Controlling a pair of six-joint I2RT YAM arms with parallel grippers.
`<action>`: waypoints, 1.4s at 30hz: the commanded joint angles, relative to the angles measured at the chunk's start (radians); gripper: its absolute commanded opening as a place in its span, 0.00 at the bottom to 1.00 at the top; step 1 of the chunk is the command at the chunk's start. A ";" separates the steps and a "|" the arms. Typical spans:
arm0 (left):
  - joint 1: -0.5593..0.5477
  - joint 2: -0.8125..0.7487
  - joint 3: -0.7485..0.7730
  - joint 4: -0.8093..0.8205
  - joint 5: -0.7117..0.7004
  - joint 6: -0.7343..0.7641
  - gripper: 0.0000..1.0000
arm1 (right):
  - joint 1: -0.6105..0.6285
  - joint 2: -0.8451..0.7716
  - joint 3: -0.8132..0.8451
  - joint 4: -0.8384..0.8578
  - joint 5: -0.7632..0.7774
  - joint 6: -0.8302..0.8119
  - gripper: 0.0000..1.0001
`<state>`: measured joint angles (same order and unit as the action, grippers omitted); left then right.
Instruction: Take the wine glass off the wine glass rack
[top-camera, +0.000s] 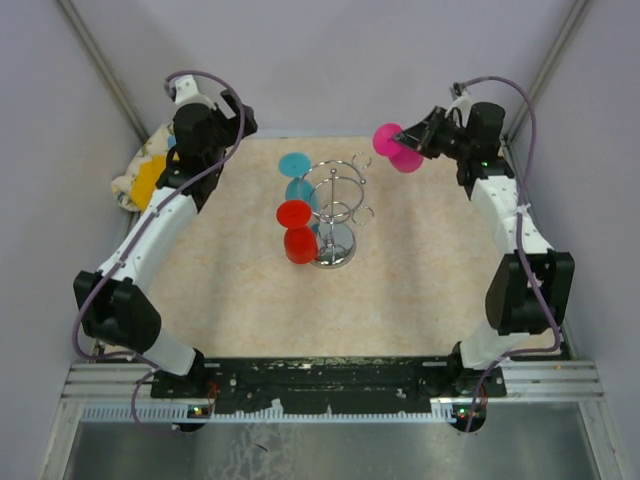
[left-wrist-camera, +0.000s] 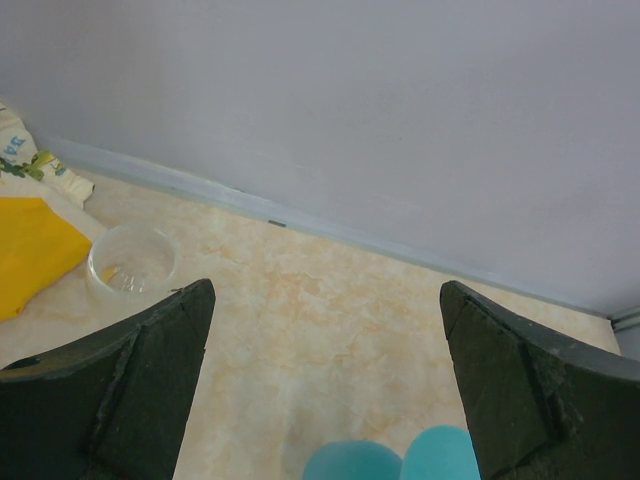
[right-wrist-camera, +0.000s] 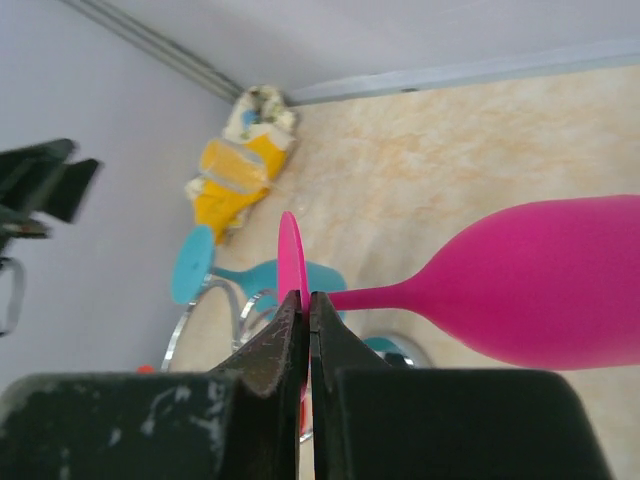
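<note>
Since my right end effector (right-wrist-camera: 305, 302) is clamped on the foot disc of the magenta plastic wine glass (right-wrist-camera: 555, 290), the glass hangs upside down, stem about upright, well clear of the chrome wire wine glass rack (top-camera: 335, 245) to its left. My left end effector (left-wrist-camera: 325, 295) gapes empty.

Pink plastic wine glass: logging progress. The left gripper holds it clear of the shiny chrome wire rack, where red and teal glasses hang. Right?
Wrong arm: the right gripper holds the pink plastic wine glass, as the top external view shows. It is clear of the shiny chrome wire rack, where the red glass and teal glass hang.
</note>
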<state>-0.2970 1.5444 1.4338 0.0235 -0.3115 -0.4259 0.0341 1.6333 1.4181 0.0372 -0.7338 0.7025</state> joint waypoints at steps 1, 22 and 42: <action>-0.002 -0.015 0.117 -0.086 0.064 -0.011 1.00 | 0.004 -0.197 -0.001 -0.160 0.212 -0.286 0.00; -0.002 0.019 0.356 -0.365 0.304 -0.024 1.00 | 0.215 -0.356 -0.119 -0.474 0.919 -0.699 0.00; -0.043 0.109 0.489 -0.548 1.038 -0.308 1.00 | 0.976 -0.507 0.034 -0.557 0.833 -1.026 0.00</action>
<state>-0.3050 1.7336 2.0510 -0.6392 0.5331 -0.6167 0.9802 1.0531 1.3769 -0.5194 0.1047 -0.2535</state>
